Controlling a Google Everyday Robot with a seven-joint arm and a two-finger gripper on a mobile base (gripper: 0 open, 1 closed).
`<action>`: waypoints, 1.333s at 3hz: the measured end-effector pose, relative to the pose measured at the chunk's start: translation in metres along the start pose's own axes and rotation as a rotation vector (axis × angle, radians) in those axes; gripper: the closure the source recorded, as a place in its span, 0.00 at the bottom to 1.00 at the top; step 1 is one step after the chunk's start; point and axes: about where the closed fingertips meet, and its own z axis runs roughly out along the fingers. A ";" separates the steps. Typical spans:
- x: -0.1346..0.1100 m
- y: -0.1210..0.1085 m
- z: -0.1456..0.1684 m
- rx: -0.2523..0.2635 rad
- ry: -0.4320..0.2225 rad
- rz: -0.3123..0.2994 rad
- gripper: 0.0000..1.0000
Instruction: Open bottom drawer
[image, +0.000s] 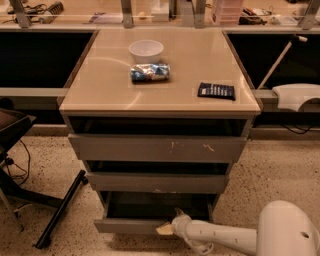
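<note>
The bottom drawer (125, 226) is the lowest of three grey handleless fronts in the beige-topped cabinet (160, 95). It stands pulled out a little, with a dark gap above its plain front panel. My gripper (166, 228) is at the top edge of that front panel, right of its middle, at the end of my white arm (225, 237), which reaches in from the lower right. Its pale tip is in front of the panel's face, below the upper edge.
On the cabinet top are a white bowl (146, 50), a blue-and-white snack bag (150, 73) and a dark flat packet (216, 90). The top drawer (157, 148) has white scratch marks. A black chair base (30, 192) stands on the floor at left.
</note>
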 end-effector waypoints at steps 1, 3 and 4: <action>0.010 0.005 -0.007 -0.007 -0.003 0.008 1.00; 0.009 0.006 -0.009 -0.007 -0.003 0.009 1.00; 0.013 0.010 -0.014 -0.006 -0.005 0.017 1.00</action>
